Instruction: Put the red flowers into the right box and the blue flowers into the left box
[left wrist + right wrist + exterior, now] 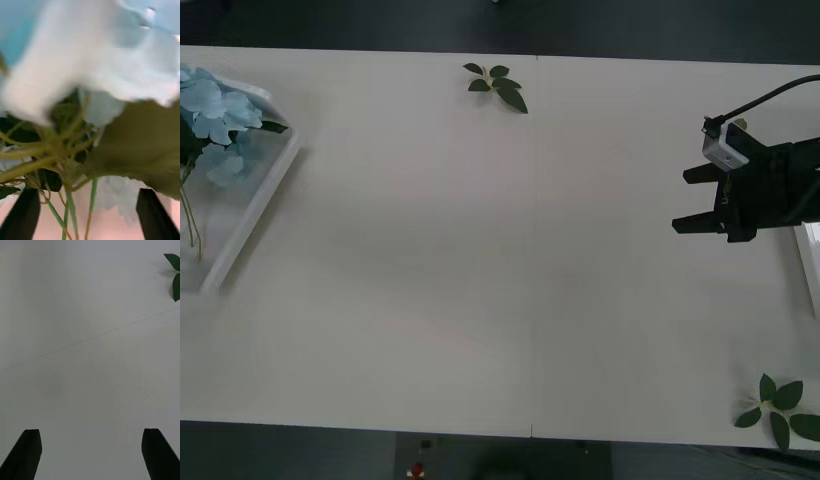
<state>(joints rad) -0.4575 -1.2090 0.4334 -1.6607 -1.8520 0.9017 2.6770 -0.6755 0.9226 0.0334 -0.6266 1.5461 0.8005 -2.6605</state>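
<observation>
The blue flowers (pixel 215 110) lie in the left box (pixel 255 210) at the table's far left, stems trailing toward the front. In the left wrist view, pale blue petals (pixel 93 56), a big green leaf (pixel 142 150) and thin stems hang close before my left gripper (pixel 88 191). Its black fingers stand open, with stems (pixel 69 210) running between them. My right gripper (pixel 680 200) hovers open over bare table at the right, nothing between its fingers (pixel 28 450). A sliver of the right box (pixel 810 260) shows at the right edge. The red flowers are out of view.
A bare green leaf sprig (pixel 498 85) lies at the table's far edge near the middle, also seen in the right wrist view as a leaf sprig (pixel 174 273). Another sprig (pixel 780 410) lies at the front right corner. A table seam (pixel 532 250) runs down the middle.
</observation>
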